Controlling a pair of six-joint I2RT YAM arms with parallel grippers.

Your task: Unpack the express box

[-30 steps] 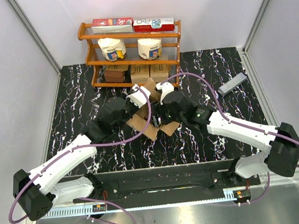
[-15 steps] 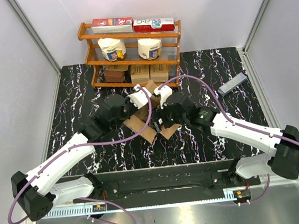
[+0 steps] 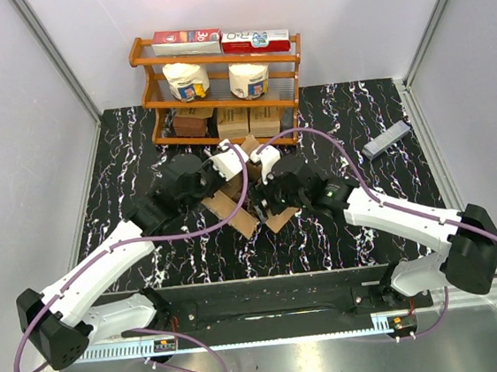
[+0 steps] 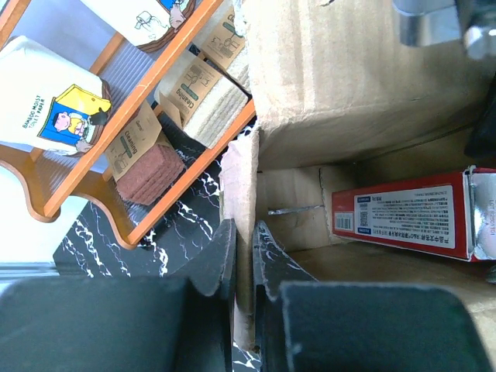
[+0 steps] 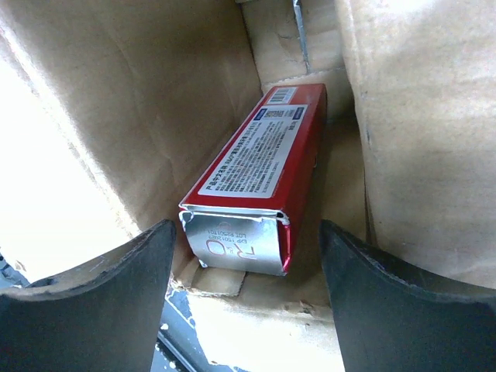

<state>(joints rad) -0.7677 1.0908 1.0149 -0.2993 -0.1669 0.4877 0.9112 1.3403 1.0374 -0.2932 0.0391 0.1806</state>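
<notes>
You are reaching into the express box point(image 3: 237, 212), which is sitting open at the centre of the top view, just below the wooden rack point(image 3: 217, 60), with both arms meeting over it. Your left gripper point(image 4: 243, 242) is pinching a cardboard edge of the box, its jaws pressed together on it at the lower middle of the left wrist view. Your right gripper point(image 5: 246, 232) is hanging inside the box with its jaws spread wide, one on each side of the near end of the red packet point(image 5: 260, 155). As far as I can tell, neither is touching it.

The packet is lying along the box floor, close beside the cardboard wall at the left of the right wrist view. For a clean pick, I judge you are needing to go lower, centre the packet between the pads, and only then close. That left-hand gap is looking tight, so watch that the finger point(image 5: 101, 287) there isn't snagging cardboard. Hold the left pinch firm so the box isn't rising with the packet.
</notes>
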